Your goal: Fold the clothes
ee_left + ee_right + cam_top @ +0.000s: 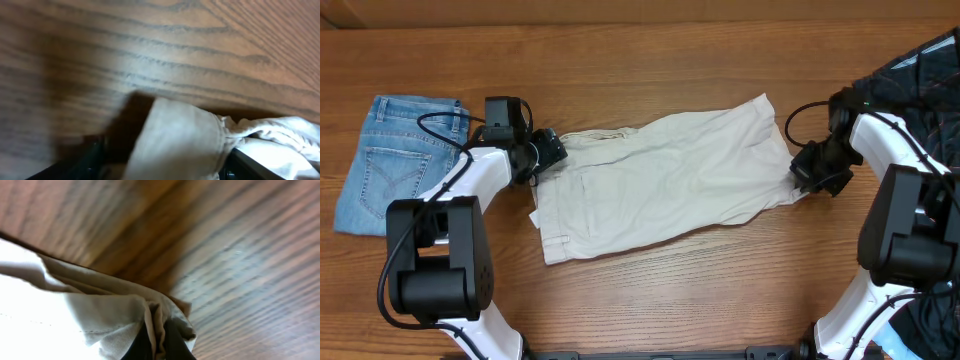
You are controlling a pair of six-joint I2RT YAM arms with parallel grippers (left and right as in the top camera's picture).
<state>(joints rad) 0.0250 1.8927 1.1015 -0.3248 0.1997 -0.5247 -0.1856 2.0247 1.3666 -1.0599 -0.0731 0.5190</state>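
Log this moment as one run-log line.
beige shorts: flat on table | left hand: part open at waistband end | right hand: shut on leg hem | folded jeans: apart, beyond left arm

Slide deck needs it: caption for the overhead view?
Part-open left gripper and shut right gripper at opposite ends of the beige shorts.

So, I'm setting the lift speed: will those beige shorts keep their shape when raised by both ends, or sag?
Probably floppy: the beige shorts lie wrinkled, and their hem crumples into soft folds. Likely light, being thin cloth lying flat. The middle would probably sag, unsupported between the ends.
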